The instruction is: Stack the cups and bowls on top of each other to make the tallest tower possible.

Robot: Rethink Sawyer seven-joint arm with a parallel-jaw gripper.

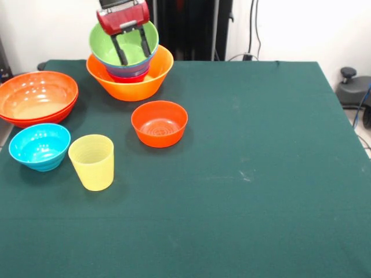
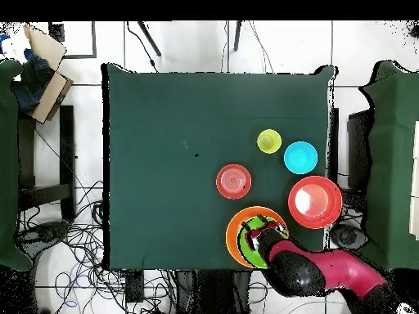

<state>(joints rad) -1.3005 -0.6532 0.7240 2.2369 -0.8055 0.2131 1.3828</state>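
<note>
The tower stands at the back, left of centre, in the front view: a large light-orange bowl (image 1: 130, 87) holds a blue bowl (image 1: 132, 72), and a lime green bowl (image 1: 104, 43) sits on top. Below the blue one a thin red edge shows. My gripper (image 1: 132, 47) hangs in the green bowl's mouth with its two black fingers (image 1: 120, 52) spread apart, holding nothing. In the overhead view the gripper (image 2: 260, 237) is over the green bowl (image 2: 245, 247) inside the orange bowl (image 2: 232, 237). The pale-yellow cup (image 1: 92, 161) stands upright, alone, at the near left.
A small red-orange bowl (image 1: 159, 123) sits just in front of the tower. A wide red-orange bowl (image 1: 37, 97) is at the left edge, with a cyan bowl (image 1: 39, 146) in front of it, next to the cup. The green table (image 1: 261, 174) stretches right.
</note>
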